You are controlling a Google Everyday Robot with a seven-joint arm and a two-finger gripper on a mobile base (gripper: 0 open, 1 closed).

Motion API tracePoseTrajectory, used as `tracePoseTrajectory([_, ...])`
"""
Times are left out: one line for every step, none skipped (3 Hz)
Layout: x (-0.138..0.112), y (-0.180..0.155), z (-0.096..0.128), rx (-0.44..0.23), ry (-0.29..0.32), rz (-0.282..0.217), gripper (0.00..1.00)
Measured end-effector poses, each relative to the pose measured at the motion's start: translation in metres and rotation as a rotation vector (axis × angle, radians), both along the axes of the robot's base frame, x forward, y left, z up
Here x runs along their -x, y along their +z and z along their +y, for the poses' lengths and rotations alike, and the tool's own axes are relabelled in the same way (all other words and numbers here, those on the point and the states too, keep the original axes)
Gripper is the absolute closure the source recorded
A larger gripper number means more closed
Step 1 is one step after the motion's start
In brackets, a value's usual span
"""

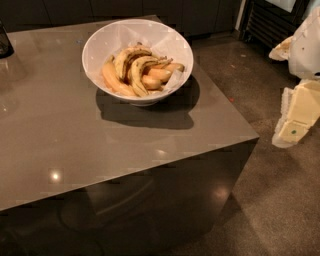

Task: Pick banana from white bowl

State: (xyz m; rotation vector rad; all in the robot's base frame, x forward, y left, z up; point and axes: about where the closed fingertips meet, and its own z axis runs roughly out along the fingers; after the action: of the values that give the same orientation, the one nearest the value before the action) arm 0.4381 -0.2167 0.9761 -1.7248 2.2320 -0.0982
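Observation:
A large white bowl (pixel 165 40) stands on the grey table (pixel 75 130), toward its far right part. It holds several bananas. A slim, strongly curved pale-yellow banana (pixel 135 75) with brown speckles and a dark edge line lies on top near the middle. Plumper orange-yellow bananas (pixel 114 80) lie beside and under it. My gripper (pixel 296 116), white and cream, hangs at the right edge of the view over the floor. It is well clear of the table and far to the right of the bowl, and it holds nothing that I can see.
A dark object (pixel 4 41) stands at the table's far left edge. The table's right edge (pixel 225 90) drops to a speckled brown floor (pixel 270 200). Dark cabinets (pixel 150 9) and a dark slatted unit (pixel 272 22) line the back.

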Motion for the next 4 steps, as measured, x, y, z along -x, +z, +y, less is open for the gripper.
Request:
tracePoseTrajectory([0.0,0.0,0.0,0.0,0.0,0.0,0.0])
tracePoseTrajectory([-0.02,0.01,0.007,-0.01,0.062,-0.034,0.0])
tracePoseTrajectory([-0.041,0.023,0.014,0.0,0.138,-0.068,0.0])
tracePoseTrajectory([-0.067,0.036,0.023,0.045,0.218,-0.075,0.0])
